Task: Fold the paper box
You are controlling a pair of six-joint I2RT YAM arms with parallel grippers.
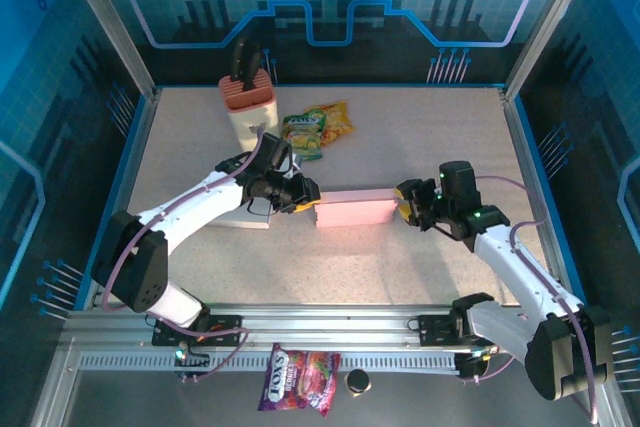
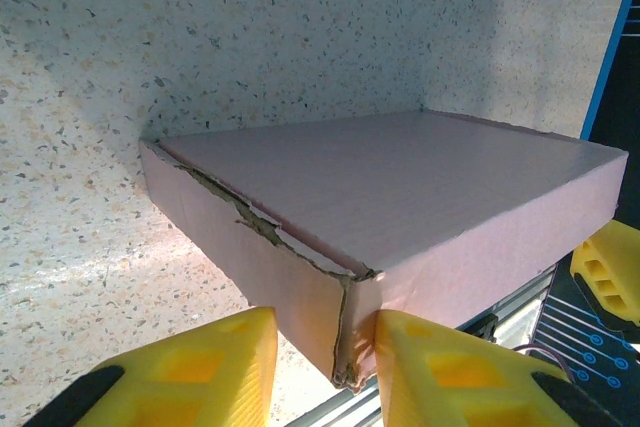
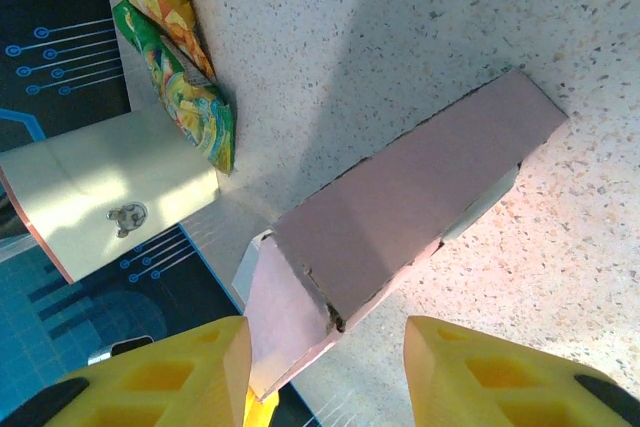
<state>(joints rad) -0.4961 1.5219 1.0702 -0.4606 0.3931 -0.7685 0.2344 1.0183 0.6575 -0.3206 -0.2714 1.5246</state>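
Observation:
A flat pink paper box (image 1: 355,209) stands on its edge in the middle of the table, its edges torn and rough. My left gripper (image 1: 303,197) is at its left end, my right gripper (image 1: 408,200) at its right end. In the left wrist view a corner of the box (image 2: 400,207) sits between the yellow fingers of my left gripper (image 2: 325,372); the right finger touches the side, the left finger stands off it. In the right wrist view my right gripper (image 3: 325,377) is partly open around the box's end (image 3: 400,207), where a pink flap (image 3: 285,327) sticks out toward the left finger.
A cream holder with a pink top (image 1: 248,102) stands at the back left, with snack packets (image 1: 318,129) beside it. A candy bag (image 1: 300,379) and a black cap (image 1: 357,380) lie in front of the rail. The enclosure's frame runs along both sides.

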